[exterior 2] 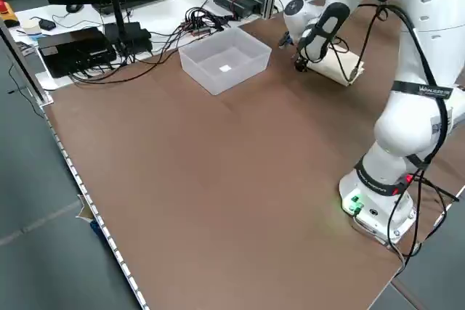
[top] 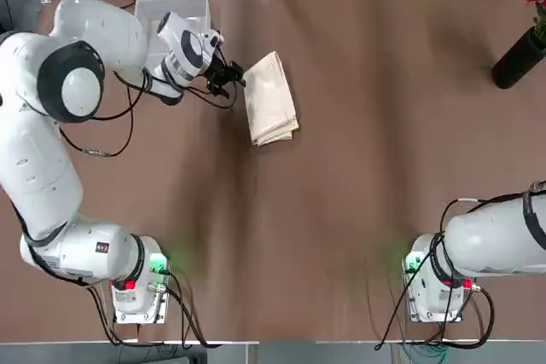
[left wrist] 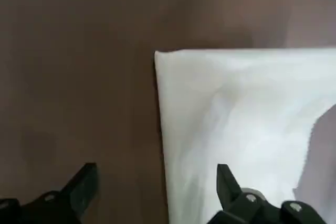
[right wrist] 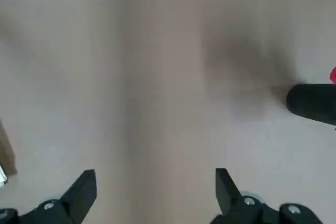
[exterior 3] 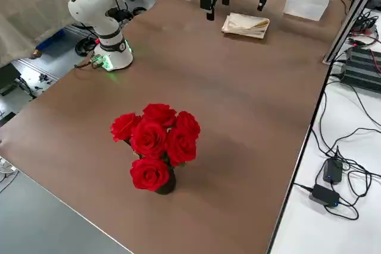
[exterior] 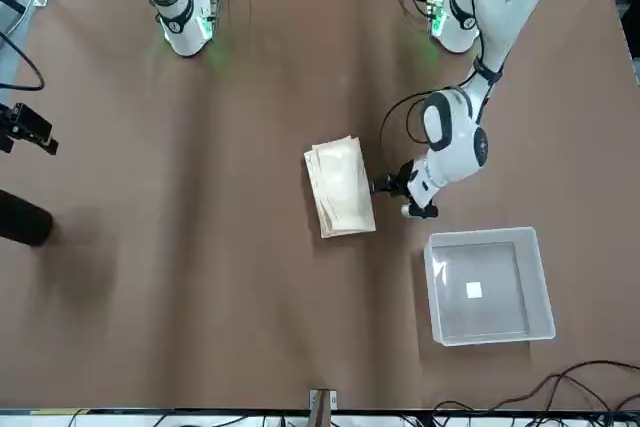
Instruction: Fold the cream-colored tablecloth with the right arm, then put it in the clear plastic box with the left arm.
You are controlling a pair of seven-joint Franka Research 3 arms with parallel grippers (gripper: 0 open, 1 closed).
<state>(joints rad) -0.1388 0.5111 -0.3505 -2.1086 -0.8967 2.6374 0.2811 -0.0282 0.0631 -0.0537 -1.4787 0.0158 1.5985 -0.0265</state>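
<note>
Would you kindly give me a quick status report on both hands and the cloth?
Left hand open beside folded cream-colored tablecloth. Right hand open, parked. Clear plastic box empty; path unobstructed.

Robotics lab: cabled electronics bench [exterior 2: 94, 41], aluminium framing [exterior 3: 351, 10].

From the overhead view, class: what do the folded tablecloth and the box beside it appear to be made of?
Tablecloth: probably woven fabric, matte cream; it lies in soft, wrinkled layers with no shine.
Box: likely hard plastic, translucent whitish; the brown table shows through its bottom.
</note>
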